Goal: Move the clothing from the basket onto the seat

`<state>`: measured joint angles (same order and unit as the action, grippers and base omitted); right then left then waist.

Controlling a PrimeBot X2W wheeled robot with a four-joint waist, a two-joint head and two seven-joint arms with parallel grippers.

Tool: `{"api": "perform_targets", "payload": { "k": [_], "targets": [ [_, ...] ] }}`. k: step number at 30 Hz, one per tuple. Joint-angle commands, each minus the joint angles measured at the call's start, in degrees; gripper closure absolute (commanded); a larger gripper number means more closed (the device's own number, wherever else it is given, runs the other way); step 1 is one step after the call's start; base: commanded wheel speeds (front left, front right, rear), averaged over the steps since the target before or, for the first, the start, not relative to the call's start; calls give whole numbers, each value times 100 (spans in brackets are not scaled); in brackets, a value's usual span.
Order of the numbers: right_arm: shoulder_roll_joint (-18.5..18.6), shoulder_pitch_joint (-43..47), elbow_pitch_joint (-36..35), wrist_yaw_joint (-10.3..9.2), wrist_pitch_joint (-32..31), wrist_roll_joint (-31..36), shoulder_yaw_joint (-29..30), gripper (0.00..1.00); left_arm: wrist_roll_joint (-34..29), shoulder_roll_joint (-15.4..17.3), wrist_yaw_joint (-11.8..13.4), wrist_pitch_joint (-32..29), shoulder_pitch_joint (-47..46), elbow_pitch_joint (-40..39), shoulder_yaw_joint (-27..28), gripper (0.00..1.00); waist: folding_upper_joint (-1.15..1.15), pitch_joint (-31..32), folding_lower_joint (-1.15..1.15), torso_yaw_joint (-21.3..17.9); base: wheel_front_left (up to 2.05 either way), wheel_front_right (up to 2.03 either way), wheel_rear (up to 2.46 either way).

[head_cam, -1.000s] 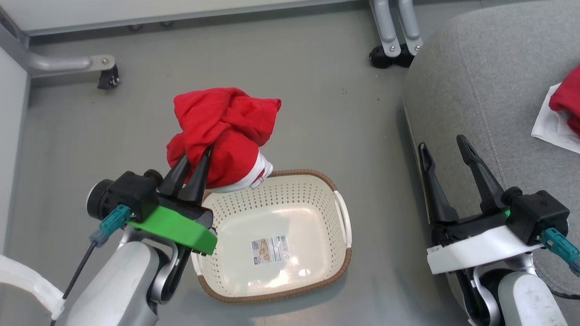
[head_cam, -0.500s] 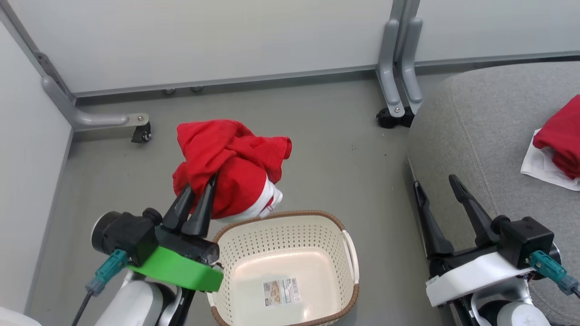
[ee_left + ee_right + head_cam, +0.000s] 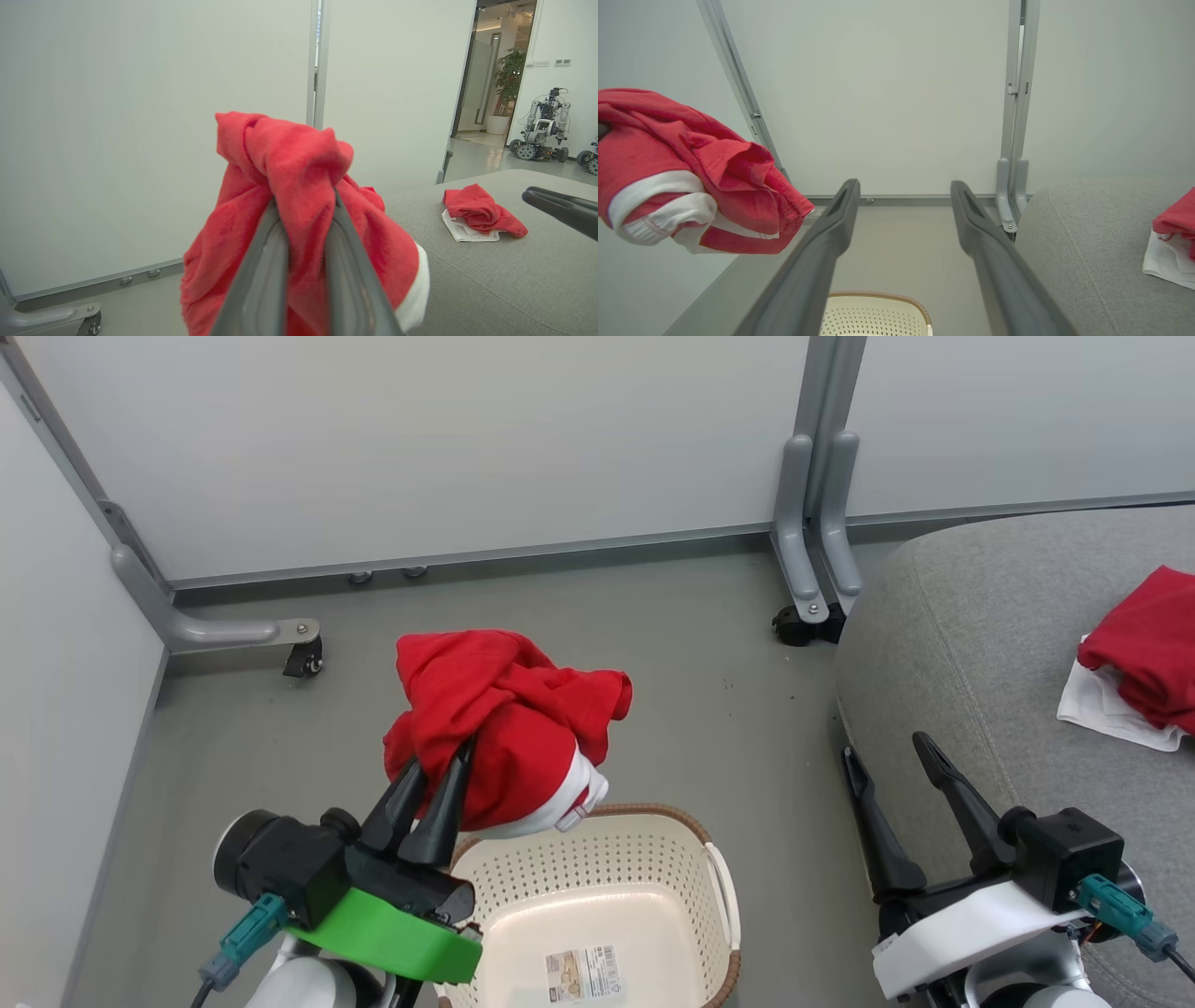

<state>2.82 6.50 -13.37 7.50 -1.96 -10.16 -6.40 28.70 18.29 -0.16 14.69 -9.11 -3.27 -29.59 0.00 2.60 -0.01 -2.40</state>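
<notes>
Transfer: red garment (image 3: 504, 719) is gripped by clenched left claw (image 3: 441, 758), clear of basket (image 3: 597, 868) | right claw (image 3: 884, 747) is held released, empty | garment should be carried high, laid flat on seat (image 3: 962, 616).

Soft red cloth garment (image 3: 504, 719), perforated glossy plastic basket (image 3: 597, 887), matt woven-fabric seat (image 3: 971, 644).

The left gripper (image 3: 441, 756) is at the lower left of the head view. Its two dark fingers stand close together and point up and a little to the right, pinched on a red garment (image 3: 504, 728) that hangs around their tips. Its wrist carries a green housing (image 3: 392, 938) above the pale forearm. The right gripper (image 3: 884, 745) is at the lower right with its fingers spread wide and nothing between them. They point up and slightly left, above a white housing (image 3: 962, 929)
</notes>
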Motion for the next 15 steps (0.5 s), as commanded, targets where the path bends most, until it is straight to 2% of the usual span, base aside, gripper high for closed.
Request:
{"api": "perform_targets", "payload": {
  "k": [1,11,15],
  "targets": [
    [12,48,-18,-2,-14,-28,-10,0,-2,31,32,-9,85,-30,13,100,0,4,1,2,0,0,0],
    [12,-27,-20,-2,-47,-65,-50,0,27,60,68,-11,42,-93,27,100,0,-2,1,45,0,0,0],
    [9,-195,-23,-1,-106,-84,-336,0,20,66,50,0,-3,-118,22,100,0,-16,1,60,0,0,0]
  ]
}}
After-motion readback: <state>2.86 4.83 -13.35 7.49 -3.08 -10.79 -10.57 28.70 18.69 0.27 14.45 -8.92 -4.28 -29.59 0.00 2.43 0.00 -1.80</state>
